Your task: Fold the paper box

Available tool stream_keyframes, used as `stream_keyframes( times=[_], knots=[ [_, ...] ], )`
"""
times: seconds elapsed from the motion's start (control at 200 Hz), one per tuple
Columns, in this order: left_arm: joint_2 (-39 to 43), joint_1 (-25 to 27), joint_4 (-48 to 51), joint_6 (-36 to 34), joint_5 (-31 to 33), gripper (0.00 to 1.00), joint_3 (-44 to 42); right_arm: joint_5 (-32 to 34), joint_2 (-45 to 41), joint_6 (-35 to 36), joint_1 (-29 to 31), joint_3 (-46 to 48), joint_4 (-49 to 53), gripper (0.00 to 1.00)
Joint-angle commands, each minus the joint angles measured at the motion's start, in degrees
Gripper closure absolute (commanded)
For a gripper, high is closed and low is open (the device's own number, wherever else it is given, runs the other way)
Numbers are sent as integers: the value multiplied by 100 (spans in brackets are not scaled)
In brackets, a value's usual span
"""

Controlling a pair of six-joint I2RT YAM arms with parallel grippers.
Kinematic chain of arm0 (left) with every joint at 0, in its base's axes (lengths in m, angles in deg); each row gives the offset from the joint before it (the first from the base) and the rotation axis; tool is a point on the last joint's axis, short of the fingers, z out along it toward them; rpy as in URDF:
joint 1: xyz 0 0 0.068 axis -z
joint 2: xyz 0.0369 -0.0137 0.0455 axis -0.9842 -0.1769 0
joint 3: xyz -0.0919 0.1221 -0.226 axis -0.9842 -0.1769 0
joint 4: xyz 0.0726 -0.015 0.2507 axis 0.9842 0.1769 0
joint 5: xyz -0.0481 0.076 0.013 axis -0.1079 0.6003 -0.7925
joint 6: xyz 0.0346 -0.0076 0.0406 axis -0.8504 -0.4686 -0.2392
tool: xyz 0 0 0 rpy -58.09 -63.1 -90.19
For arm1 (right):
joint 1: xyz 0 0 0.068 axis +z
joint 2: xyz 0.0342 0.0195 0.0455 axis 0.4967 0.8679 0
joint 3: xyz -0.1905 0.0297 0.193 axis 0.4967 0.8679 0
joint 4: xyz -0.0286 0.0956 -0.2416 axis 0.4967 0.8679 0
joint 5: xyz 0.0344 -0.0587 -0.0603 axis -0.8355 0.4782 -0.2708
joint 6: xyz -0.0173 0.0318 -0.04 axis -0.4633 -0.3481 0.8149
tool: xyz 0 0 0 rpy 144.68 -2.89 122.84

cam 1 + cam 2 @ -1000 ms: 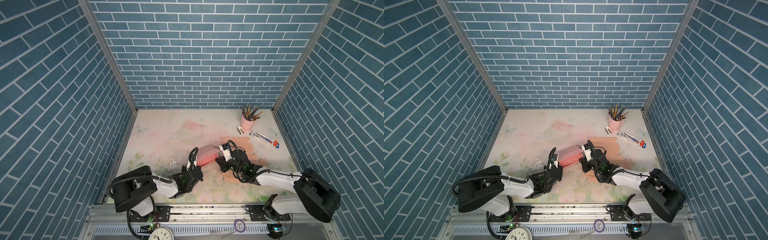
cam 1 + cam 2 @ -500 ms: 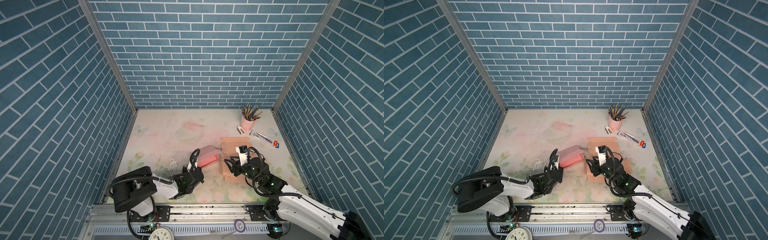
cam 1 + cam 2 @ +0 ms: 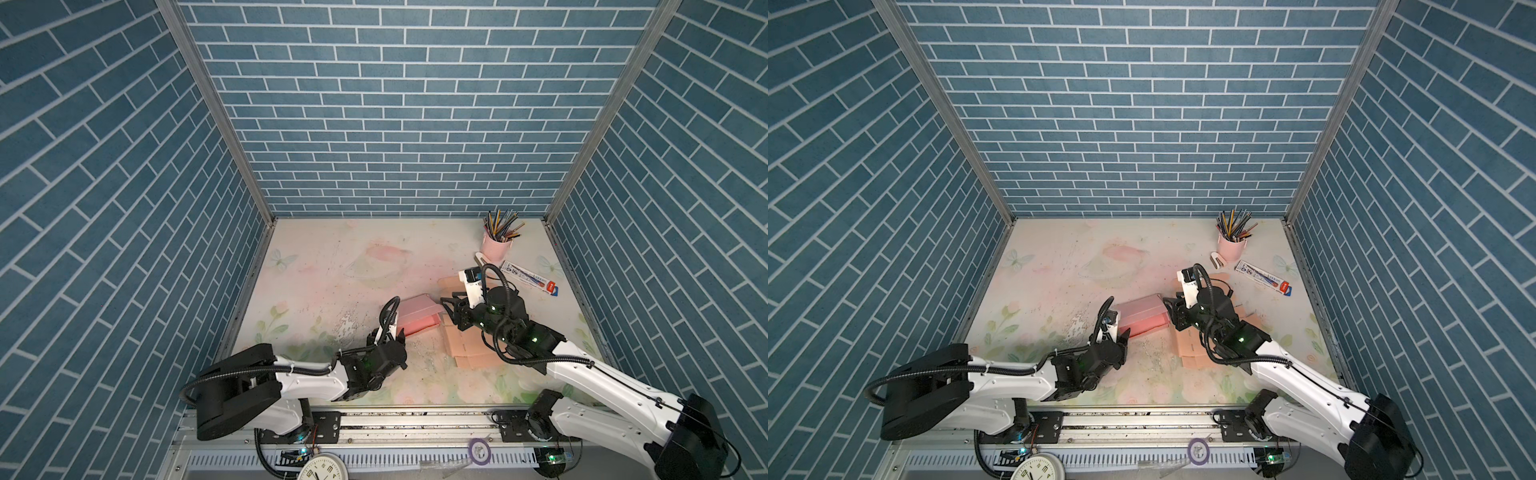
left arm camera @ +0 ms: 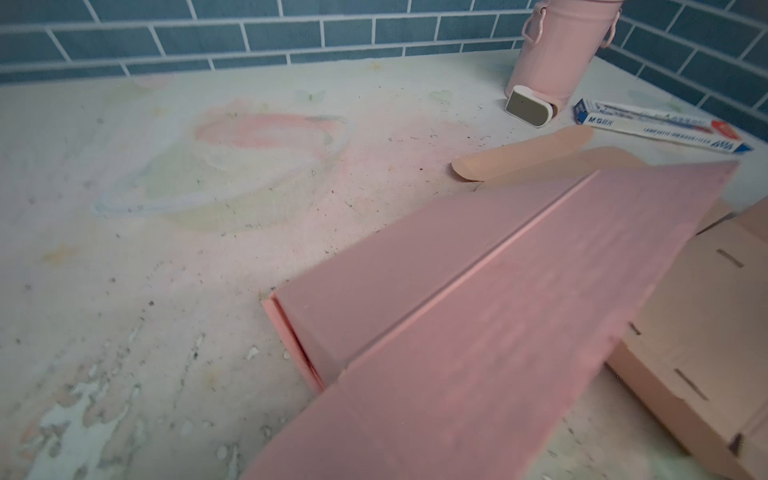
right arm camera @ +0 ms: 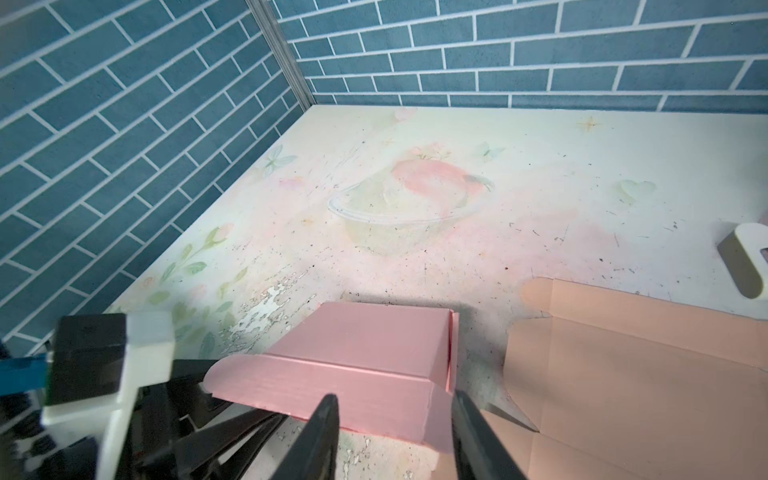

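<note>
Since the pink box [image 3: 417, 318] shows closed walls but a lid still partly open, the folding looks close to done, with the lid still to close.

The left gripper [image 3: 395, 336] sits low on the table [image 3: 332, 266], right at the box's near left corner. Its own wrist view shows only the lid, not the fingers, and both top views are too small there. Its jaws are part open and opening, but I cannot tell whether they have hold of anything.

The box lies near the middle of the table, between the two grippers. In the left wrist view the lid [image 4: 498, 311] has one straight crease along it, and a narrow dark gap runs along the end wall. In the right wrist view a rounded tab sticks out at one corner of the box [image 5: 365, 361], and a thin flap stands slightly proud at the other end. Those probably need pressing home.

The right gripper [image 5: 393, 397] is at the box's right end. Its two fingers are set apart and higher than the box, and nothing looks pinched.

Further right, flat sheets of peach card [image 3: 469, 353] lie unfolded under the right arm. A pink cup of pencils [image 3: 496, 247] stands well behind them.
</note>
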Motion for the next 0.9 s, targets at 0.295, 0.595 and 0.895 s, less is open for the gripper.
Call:
stream_keyframes(
  times=[0.295, 0.595, 0.895],
  knots=[
    [2198, 157, 3608, 929, -1866, 12, 578, -120, 1187, 480, -9, -1021, 300, 55],
    [2674, -325, 3782, 628, -2178, 12, 1319, -148, 1965, 548, -76, -1236, 354, 56],
    [1779, -2088, 2905, 273, -3291, 16, 1468, -275, 2345, 441, -89, -1209, 448, 57]
  ],
)
